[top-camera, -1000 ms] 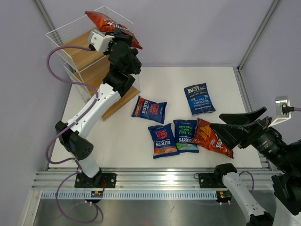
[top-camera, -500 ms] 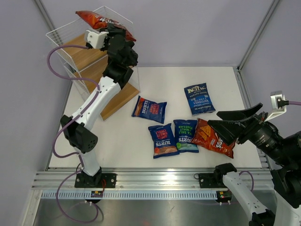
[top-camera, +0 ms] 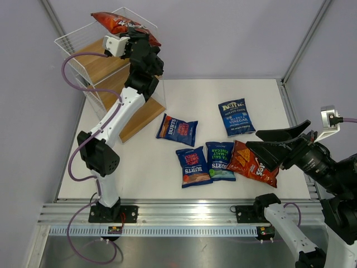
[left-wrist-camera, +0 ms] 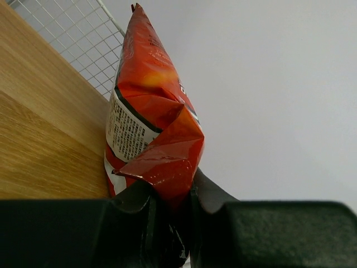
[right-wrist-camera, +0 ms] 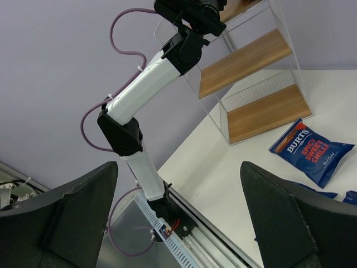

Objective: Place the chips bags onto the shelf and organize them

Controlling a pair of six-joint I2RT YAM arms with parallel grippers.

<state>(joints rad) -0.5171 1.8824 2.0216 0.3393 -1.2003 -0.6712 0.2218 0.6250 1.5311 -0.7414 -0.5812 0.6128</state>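
**chipfan:** Caught the shift up at 11 o'clock? Swung the red Doritos bag (top-camera: 120, 23) further left over the last second. Now up over the top tier of the wire shelf (top-camera: 83, 42) instead of hanging off its right edge.

**rackwatch:** Yep. Still pinched narrow in the left gripper (left-wrist-camera: 170, 204) by one crumpled end (pretty scrunched, going by the wrist view). Held right beside the wooden board. Can't tell whether touching or just above.

**chipfan:** So probably close to lowering and letting go. Would make one shelved, five to go.

**rackwatch:** Right. Left on the table (top-camera: 139, 178): second Doritos bag (top-camera: 251, 163) at 4 o'clock, Burts bags (top-camera: 193, 166) from centre down toward 6, Kettle bag (top-camera: 236, 116) at 2 o'clock.

**chipfan:** And the right gripper (top-camera: 254, 140)?

**rackwatch:** Spread wide, holding nothing, parked high above the table with that second Doritos bag. Barely budged. Looks like the likely next grab.
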